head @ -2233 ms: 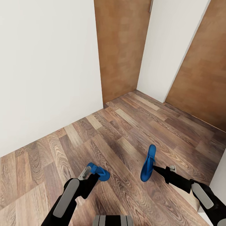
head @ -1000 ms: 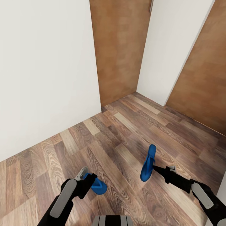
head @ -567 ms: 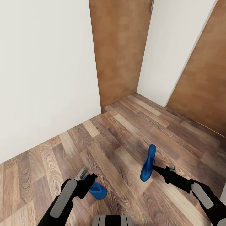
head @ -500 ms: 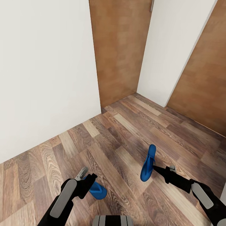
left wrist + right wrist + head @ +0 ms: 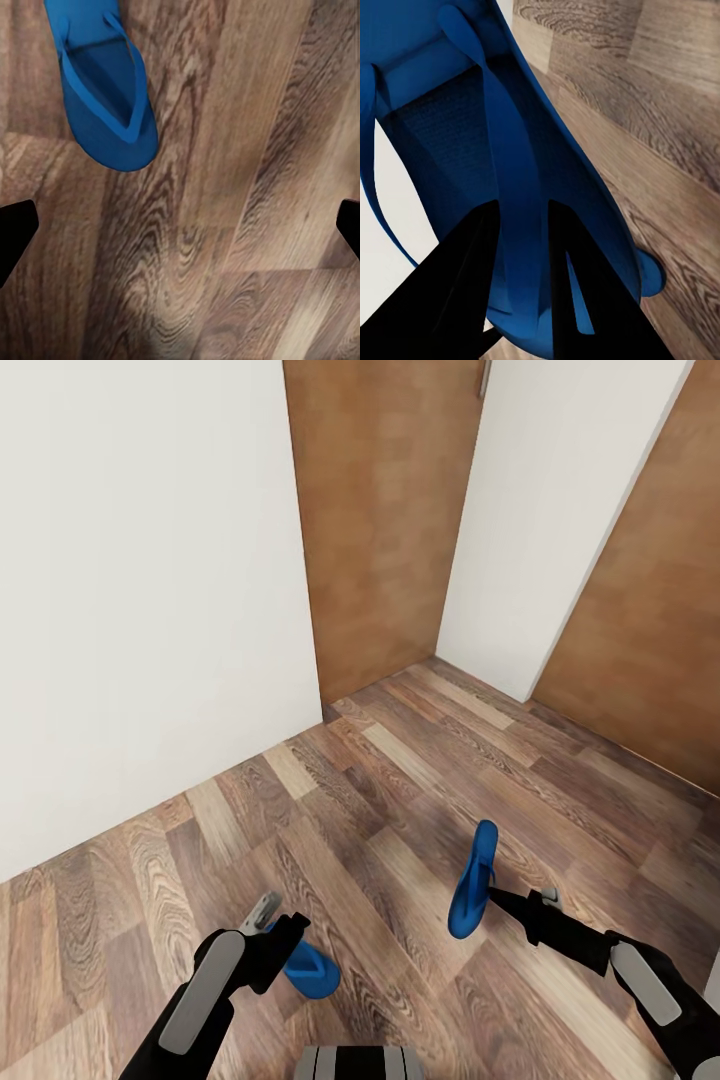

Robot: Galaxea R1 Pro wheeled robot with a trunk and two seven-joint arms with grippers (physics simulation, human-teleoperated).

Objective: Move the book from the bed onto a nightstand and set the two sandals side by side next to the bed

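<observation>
My left end effector [image 5: 272,925] is open over a dropped sandal [image 5: 308,968]; right end effector [image 5: 497,900] pinches the other sandal's [image 5: 473,880] strap, which might slip

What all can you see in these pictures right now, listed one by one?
Bright blue flip-flop sandal on the floor: one, blue, lying flat on the planks by the left claw, apart from it.
Bright blue flip-flop sandal held up: one, blue, on edge in the right claw.
Wood-plank floor: one, brown.
White walls: two, white.
Brown wooden door panels: two, brown, behind.
Left claw: black, open.
Right claw: black, shut on the strap.
</observation>
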